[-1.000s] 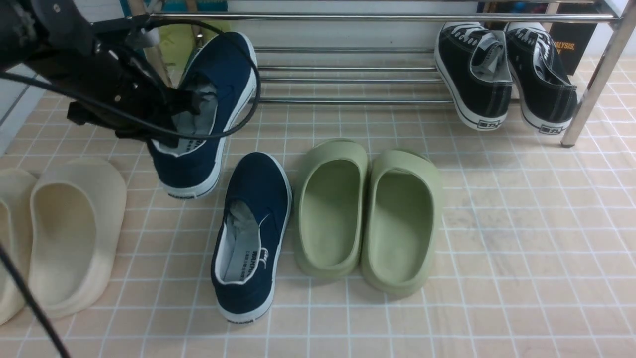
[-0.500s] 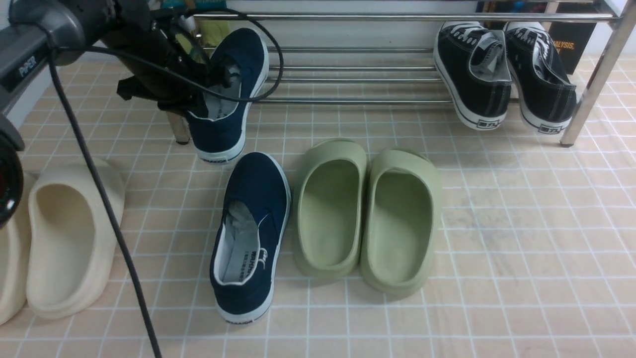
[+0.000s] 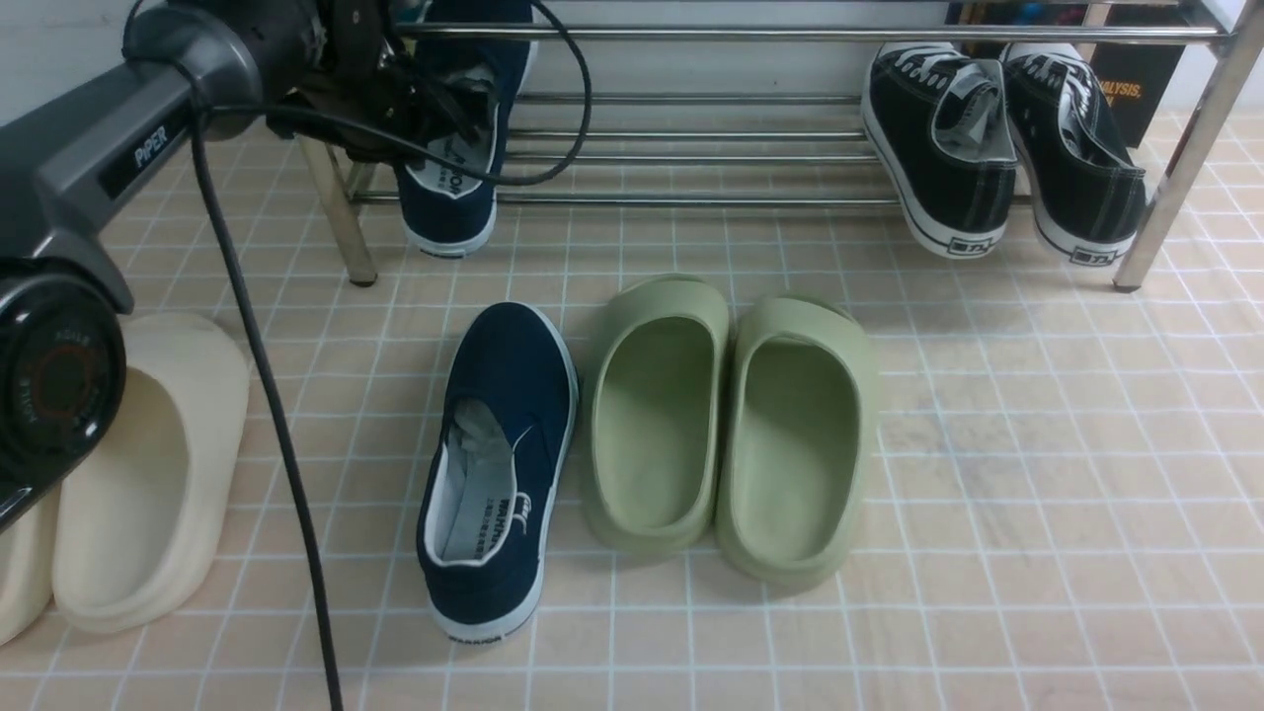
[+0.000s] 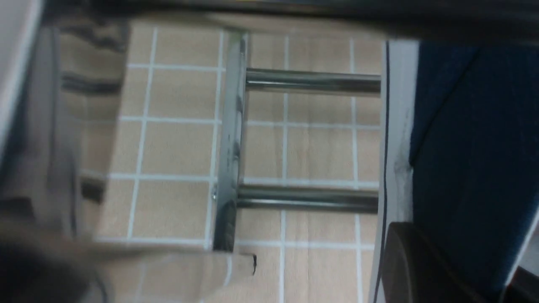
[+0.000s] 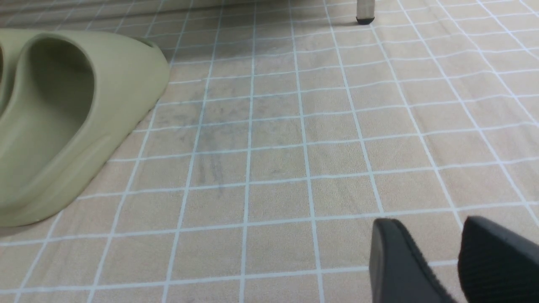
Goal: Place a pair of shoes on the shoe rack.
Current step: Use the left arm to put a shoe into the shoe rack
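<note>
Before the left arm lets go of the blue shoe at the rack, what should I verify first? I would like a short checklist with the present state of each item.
1. Left end effector shut on the first navy shoe: ok.
2. That shoe is supported by the bars of the shoe rack: cannot tell; its heel overhangs the front bar.
3. Bare bars beside it for the partner, up to the black sneakers: ok.
4. Second navy shoe upright on the floor, opening unobstructed: ok.
5. Right end effector open and empty: ok.
</note>
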Controlling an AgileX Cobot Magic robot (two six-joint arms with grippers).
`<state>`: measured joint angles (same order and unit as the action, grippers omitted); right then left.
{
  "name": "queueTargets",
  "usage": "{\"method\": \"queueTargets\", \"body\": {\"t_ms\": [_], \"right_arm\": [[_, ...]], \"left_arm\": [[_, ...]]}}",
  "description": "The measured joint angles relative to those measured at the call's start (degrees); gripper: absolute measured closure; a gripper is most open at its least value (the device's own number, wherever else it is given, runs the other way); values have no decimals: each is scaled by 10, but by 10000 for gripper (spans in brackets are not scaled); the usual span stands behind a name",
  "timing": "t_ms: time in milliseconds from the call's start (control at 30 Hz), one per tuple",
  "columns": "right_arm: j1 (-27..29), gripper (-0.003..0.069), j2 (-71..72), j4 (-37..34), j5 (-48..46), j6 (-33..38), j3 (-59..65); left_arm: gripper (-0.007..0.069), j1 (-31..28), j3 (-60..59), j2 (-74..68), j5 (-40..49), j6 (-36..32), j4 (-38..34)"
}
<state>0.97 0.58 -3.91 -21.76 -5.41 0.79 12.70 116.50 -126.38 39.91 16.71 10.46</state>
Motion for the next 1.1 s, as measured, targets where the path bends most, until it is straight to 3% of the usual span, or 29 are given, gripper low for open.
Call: {"method": "queueTargets", "body": {"t_ms": [267,367,467,633,733,900,1100], "right_arm": [[0,422,0,0,0,0,0],[0,422,0,0,0,0,0],[0,422,0,0,0,0,0],[0,422,0,0,0,0,0],[0,422,0,0,0,0,0],[0,422,0,0,0,0,0],[0,422,0,0,0,0,0]], "left_arm": [[549,-1,0,-24,-37,4,3],[484,-1,1,-23,-60,3,3],[363,-1,3,-12,-68,3,4],[295,-1,3,31,-11,-4,7],[348,-1,3,80,62,-56,10],[591,-1,8,123,212,-146,-27],[622,-1,-19,75,273,-188,-79]]}}
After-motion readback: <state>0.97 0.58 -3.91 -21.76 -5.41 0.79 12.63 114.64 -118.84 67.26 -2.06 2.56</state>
